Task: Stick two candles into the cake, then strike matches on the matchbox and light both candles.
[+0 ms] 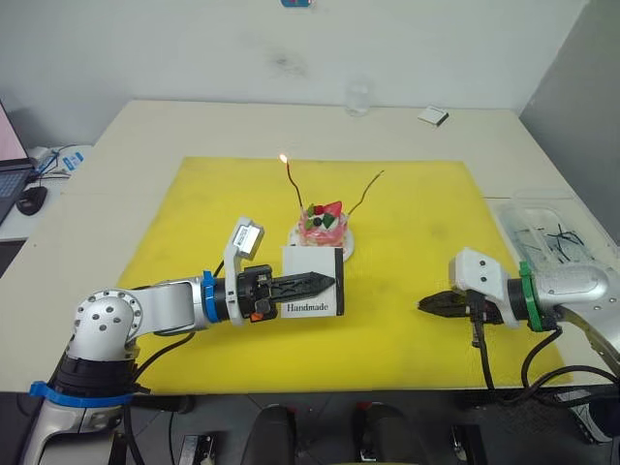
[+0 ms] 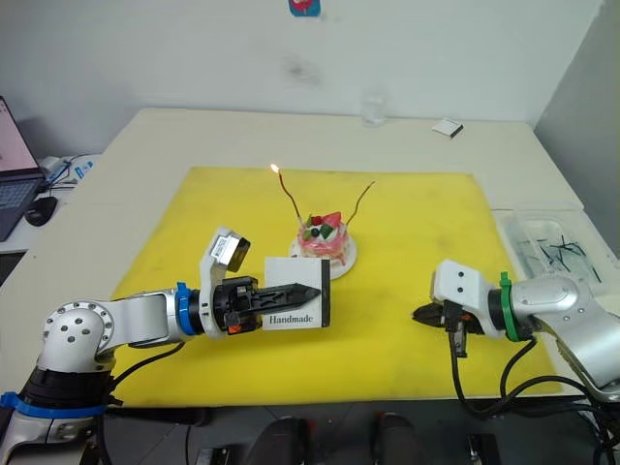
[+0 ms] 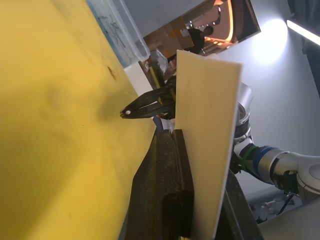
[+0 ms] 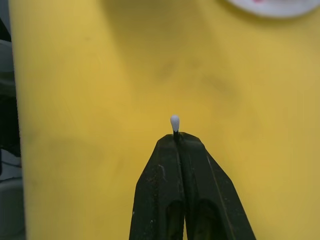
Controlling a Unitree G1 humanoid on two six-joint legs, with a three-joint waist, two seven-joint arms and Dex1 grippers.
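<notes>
Both candles are seen standing in the cake [image 1: 323, 225], which sits on its white plate on the yellow mat [image 1: 194, 208] near the mat's middle. The dark red candle [image 1: 294, 184], on the cake's left, carries a small flame at its tip; the olive-gold candle [image 1: 366, 190], leaning out to the cake's right, shows no flame. The step in hand is therefore judged to be the lighting of the second candle.

The matchbox [image 1: 312, 281] is held upright just in front of the cake, clamped in the left pincer [image 1: 320, 284], with the word "Handmade" turned toward the robot. To the right of the cake and nearer the robot, the right pincer [image 4: 175, 136] is closed tight on a match [image 4: 174, 122], of which only the pale head is seen past the fingertips. The head looks unburnt. The two pincers are well apart.

A clear tray [image 1: 552, 232] holding more dark sticks lies on the surface beyond the mat's right edge, to the right of the cake.

Next, the match head would need to be brought across to the striking strip and drawn along it firmly while the box is held steady. Once lit, it would have to be carried up to the olive-gold tip without knocking the thin candle.
</notes>
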